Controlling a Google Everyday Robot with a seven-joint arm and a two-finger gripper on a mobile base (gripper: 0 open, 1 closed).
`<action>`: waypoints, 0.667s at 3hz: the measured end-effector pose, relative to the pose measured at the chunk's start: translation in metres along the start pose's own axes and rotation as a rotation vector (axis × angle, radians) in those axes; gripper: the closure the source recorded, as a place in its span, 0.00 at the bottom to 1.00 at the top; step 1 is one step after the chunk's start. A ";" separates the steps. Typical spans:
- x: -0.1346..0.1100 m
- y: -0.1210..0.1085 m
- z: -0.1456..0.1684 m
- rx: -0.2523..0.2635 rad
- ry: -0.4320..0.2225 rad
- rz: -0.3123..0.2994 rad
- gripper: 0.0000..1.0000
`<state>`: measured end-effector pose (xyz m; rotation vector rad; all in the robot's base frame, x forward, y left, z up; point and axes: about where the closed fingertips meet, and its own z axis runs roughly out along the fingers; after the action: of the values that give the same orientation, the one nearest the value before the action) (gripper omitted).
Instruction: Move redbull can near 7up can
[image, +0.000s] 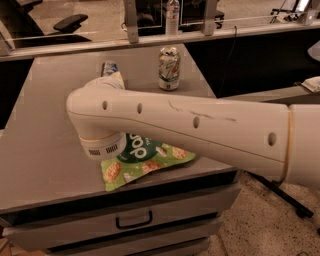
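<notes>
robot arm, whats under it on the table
A green snack bag, partly covered. Behind the arm, only the top of the slim can shows; the gripper is hidden behind the arm.

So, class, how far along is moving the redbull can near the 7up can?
Done: grasping the can; the redbull can stands apart from the 7up can. In hand: the arm reaches over the table, its tool hidden behind it. Left: moving the can.

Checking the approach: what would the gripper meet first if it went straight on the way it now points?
Likely the table top beyond the redbull can it holds: the gripper is hidden behind the arm, right below that can in the camera view. Its exact heading and depth cannot be seen.
</notes>
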<state>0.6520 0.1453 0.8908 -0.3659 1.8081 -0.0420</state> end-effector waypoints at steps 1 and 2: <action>0.010 -0.009 -0.031 0.063 0.014 -0.036 1.00; 0.014 -0.025 -0.057 0.160 0.036 -0.074 1.00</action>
<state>0.6005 0.1082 0.8985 -0.3197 1.8124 -0.2447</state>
